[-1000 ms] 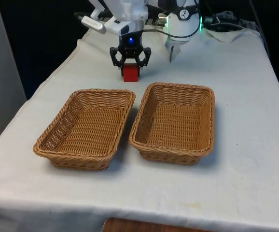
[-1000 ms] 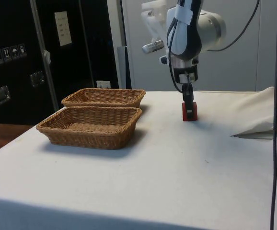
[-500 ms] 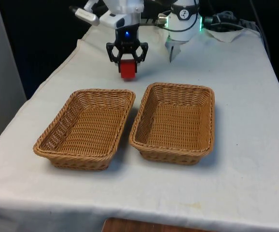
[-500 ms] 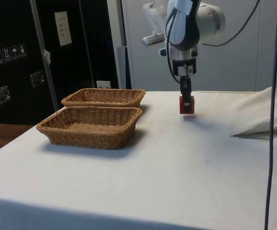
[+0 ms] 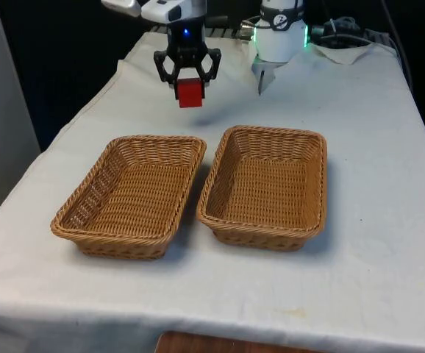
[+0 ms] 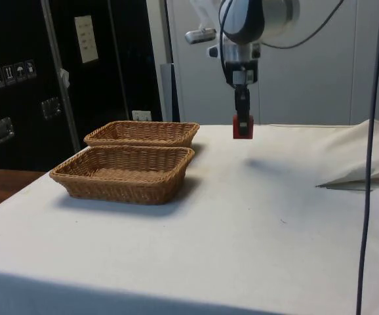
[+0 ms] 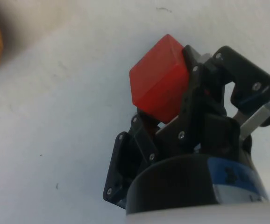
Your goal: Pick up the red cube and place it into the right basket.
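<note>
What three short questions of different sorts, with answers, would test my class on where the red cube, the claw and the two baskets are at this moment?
1. True or false: the red cube rests on the white cloth.
2. Multiple choice: the claw is (a) shut on the cube, (b) open above a basket, (c) inside a basket.
3. In the front view, which is nearer the cube: the basket on that view's left or the one on its right?

Key
1. False: it hangs in the air, as the side view shows.
2. (a).
3. The left one; both baskets hold nothing.
</note>
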Tool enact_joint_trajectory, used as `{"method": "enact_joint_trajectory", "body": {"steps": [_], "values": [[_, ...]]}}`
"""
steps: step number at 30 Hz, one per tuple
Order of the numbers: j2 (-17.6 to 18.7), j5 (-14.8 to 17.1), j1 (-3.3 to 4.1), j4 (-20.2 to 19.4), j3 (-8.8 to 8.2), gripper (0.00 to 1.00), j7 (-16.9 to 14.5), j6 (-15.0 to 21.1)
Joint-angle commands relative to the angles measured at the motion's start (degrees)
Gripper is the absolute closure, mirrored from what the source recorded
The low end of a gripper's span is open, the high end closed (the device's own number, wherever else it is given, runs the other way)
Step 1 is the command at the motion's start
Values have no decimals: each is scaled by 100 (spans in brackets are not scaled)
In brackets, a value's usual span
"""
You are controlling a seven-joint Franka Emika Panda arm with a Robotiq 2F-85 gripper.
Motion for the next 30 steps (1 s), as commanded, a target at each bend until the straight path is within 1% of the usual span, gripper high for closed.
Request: {"method": "enact_joint_trajectory", "body": {"steps": [1,5,7,8,9,13,14,15,18,19,22,23,24,29,30], "values": [[-6,-155,23,63,-57,97,92,-80],[-97,-201,11,212,-69,97,80,-269],[-155,-235,6,350,-80,97,69,-430],[-155,-115,0,275,-40,97,0,-332],[-172,-241,6,390,-80,97,63,-476],[-218,-269,0,596,-97,97,34,-705],[-229,-195,0,590,-80,97,-6,-693],[-206,-252,0,710,-92,97,6,-814],[-178,-223,-6,877,-92,97,-29,-968],[-143,-212,-11,997,-86,97,-46,-1066],[-69,-189,-11,1197,-80,97,-57,-1226],[-109,-195,-6,1129,-86,97,-40,-1146],[-46,-183,-11,1255,-74,97,-63,-1272],[132,-132,-6,1593,-52,97,-57,-1518],[223,-103,0,1707,-23,97,-52,-1593]]}}
